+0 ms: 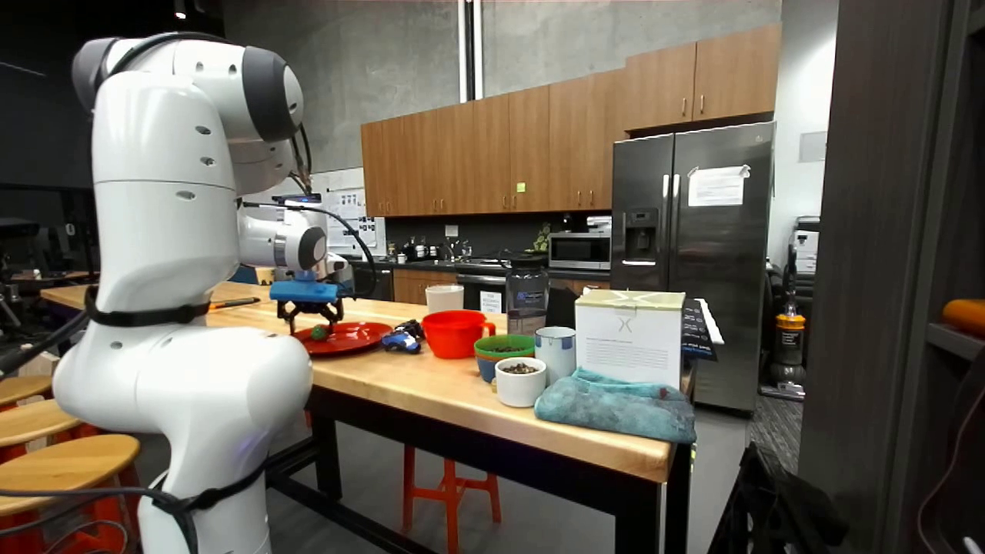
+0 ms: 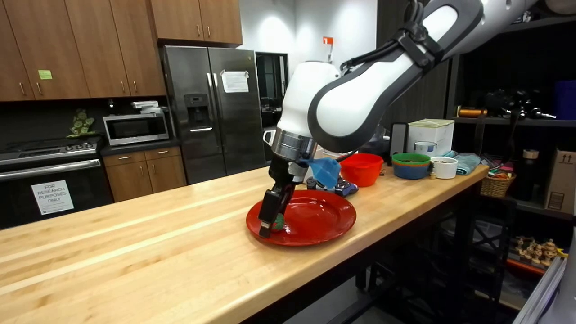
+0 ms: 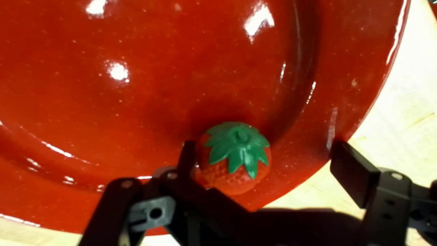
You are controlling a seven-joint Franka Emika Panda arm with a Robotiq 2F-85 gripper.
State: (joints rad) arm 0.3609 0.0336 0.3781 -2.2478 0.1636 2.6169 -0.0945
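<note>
- The black two-fingered gripper (image 3: pixel 266 155) has its jaws wide apart.
- Between them, close to one side (whether touching cannot be told), sits a red, green-leaved strawberry (image 3: pixel 235 162).
- The strawberry lies on a round, glossy red plate (image 2: pixel 321 220).
- Under the plate is a light wooden tabletop (image 2: pixel 148 252); near the plate stands a red handled bowl (image 1: pixel 449 336).

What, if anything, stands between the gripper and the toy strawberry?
Nothing visible except the rim of the red plate. In the wrist view, the open gripper straddles the toy strawberry, which sits nearer the jaw at picture left. The rim spans the gap to the other jaw and might catch it; clearance is unclear.
</note>
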